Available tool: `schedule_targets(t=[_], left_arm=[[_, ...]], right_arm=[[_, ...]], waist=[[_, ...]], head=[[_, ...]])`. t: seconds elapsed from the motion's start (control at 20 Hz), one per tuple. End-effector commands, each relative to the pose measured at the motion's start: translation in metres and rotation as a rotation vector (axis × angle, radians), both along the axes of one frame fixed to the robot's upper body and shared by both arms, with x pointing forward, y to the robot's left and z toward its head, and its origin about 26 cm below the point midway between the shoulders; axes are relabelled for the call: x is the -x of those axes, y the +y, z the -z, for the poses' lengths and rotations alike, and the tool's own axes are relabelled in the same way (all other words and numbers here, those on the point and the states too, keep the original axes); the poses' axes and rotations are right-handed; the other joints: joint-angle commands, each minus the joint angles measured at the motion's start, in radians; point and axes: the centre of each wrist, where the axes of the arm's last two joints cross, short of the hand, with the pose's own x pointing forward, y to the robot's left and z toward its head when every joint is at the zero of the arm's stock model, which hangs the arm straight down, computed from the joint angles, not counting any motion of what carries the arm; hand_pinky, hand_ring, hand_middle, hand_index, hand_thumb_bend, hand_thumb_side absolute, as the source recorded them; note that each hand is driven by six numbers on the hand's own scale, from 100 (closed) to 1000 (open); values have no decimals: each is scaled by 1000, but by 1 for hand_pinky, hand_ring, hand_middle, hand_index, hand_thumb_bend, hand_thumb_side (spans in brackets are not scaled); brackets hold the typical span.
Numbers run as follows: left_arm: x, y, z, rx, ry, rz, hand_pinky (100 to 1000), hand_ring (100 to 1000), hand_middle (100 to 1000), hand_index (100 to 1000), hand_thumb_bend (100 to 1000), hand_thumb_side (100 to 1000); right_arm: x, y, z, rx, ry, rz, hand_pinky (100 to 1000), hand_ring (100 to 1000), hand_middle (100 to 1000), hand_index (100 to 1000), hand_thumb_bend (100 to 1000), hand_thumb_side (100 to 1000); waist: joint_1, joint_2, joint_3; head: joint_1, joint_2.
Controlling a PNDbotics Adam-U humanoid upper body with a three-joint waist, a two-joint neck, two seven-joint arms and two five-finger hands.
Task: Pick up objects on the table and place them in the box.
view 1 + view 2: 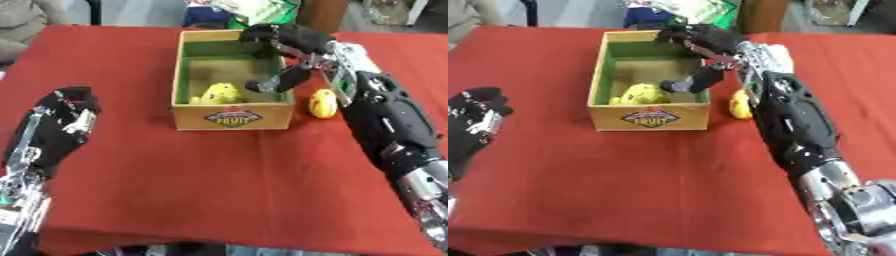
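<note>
My right hand hangs over the box, fingers apart and empty, above a yellow toy; my left hand hovers open.

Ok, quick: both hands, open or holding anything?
Left hand: open, idle over the table's left side.
Right hand: open over the box, holding nothing.
</note>
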Motion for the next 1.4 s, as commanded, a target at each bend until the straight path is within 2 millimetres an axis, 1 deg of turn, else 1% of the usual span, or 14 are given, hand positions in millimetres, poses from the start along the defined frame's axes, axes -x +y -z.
schedule_targets(t=[0.05, 0.2, 0.3, 0.45, 0.65, 0.8, 1.15, 1.4], left_arm=[[1, 5, -7, -16, -24, -13, 797, 623, 602, 720, 169, 218], [1, 7, -5, -18, -20, -20, 797, 623, 602, 720, 169, 219], [2, 8, -4, -20, -18, -24, 797, 623, 602, 720, 168, 219], [2, 9, -4, -20, -15, -29, 797, 624, 602, 720, 168, 220], [2, 9, -3, -20, -15, -32, 797, 624, 602, 720, 167, 219], [2, 9, -4, -19, -16, -32, 797, 624, 603, 720, 167, 219], [2, 9, -4, -16, -19, -29, 797, 625, 603, 720, 166, 218], [2, 8, -4, -17, -19, -28, 797, 625, 603, 720, 166, 218]], right_arm=[[1, -25, -32, -31, -81, 17, 667, 803, 820, 902, 455, 719], [4, -47, -38, -38, -91, 42, 667, 798, 808, 888, 454, 737], [6, -61, -36, -30, -81, 70, 667, 796, 806, 882, 453, 739], [10, -80, -26, -2, -49, 118, 667, 793, 799, 873, 450, 743], [14, -95, -8, 44, -4, 163, 670, 793, 795, 862, 446, 748], [15, -98, 5, 92, 29, 170, 673, 794, 795, 855, 444, 752], [18, -94, 40, 203, 109, 180, 679, 794, 807, 862, 438, 760], [20, -94, 55, 244, 129, 195, 677, 785, 787, 851, 437, 761]], waist=[[2, -22, -7], [-1, -26, -18], [-3, -29, -24], [-4, -31, -30], [-3, -32, -35], [-3, -33, -37], [1, -34, -35], [3, -33, -34]], head=[[6, 5], [14, 5], [17, 5], [22, 5], [24, 5], [25, 5], [25, 5], [25, 5]])
